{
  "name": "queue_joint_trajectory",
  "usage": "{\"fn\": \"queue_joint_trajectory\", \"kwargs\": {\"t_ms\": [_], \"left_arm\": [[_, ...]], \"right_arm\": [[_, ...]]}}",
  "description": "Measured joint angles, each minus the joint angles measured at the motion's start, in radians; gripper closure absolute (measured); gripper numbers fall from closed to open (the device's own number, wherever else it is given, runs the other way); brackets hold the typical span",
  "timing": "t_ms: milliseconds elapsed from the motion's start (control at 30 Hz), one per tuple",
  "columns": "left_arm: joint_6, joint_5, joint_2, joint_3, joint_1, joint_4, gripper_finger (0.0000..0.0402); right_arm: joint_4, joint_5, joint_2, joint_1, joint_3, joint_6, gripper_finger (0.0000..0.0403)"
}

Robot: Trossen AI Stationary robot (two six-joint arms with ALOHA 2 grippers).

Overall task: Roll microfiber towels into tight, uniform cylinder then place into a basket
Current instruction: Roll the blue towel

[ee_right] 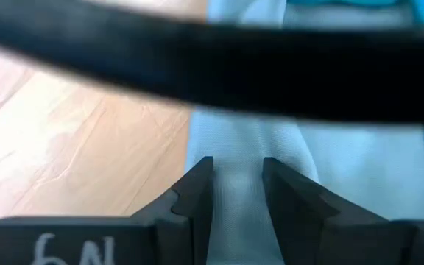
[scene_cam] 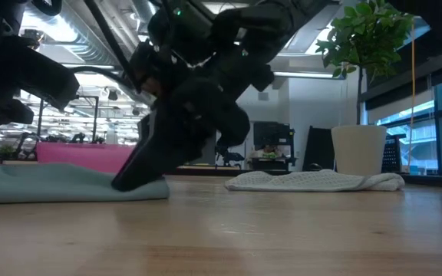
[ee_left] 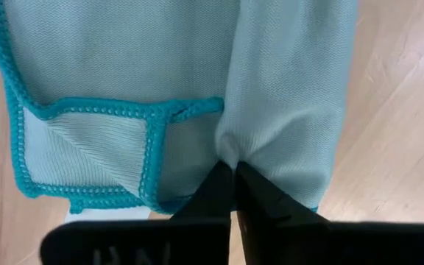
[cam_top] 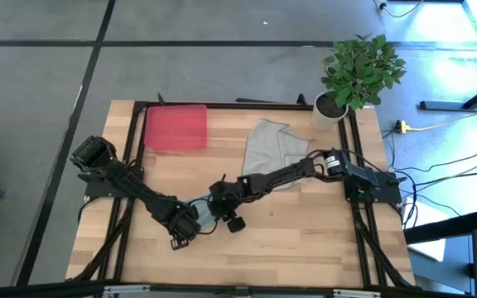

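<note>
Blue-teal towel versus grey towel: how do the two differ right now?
The blue-teal towel is pale blue with a teal stitched hem; the grey towel is plain light grey. The blue-teal towel is pinched by the shut left gripper and straddled by the right gripper; the grey towel lies crumpled and untouched. Both rest on the table, outside the basket.

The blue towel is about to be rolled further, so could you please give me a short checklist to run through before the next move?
1. Left tool pinched shut on the blue towel: ok.
2. Right tool straddling a ridge of the towel, jaws apart: ok.
3. Towel rolled into a tight cylinder: not ok, still loosely folded.
4. Red tray free to receive it: ok.
5. Grey towel rolled: not ok, lies crumpled.
</note>
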Motion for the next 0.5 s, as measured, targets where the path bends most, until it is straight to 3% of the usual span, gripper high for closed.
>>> {"fn": "queue_joint_trajectory", "kwargs": {"t_ms": [167,333,500], "left_arm": [[-0.007,-0.002,0.000,0.000,0.000,0.001,0.0390],[-0.007,-0.004,0.001,-0.001,0.000,-0.002,0.0352],[0.009,0.083,-0.006,0.016,0.030,-0.059,0.0329]], "right_arm": [[-0.006,0.001,0.000,0.000,0.000,0.001,0.0282],[-0.004,0.001,0.000,0.000,0.000,0.004,0.0282],[0.003,0.002,0.002,0.000,0.000,0.010,0.0282]]}}
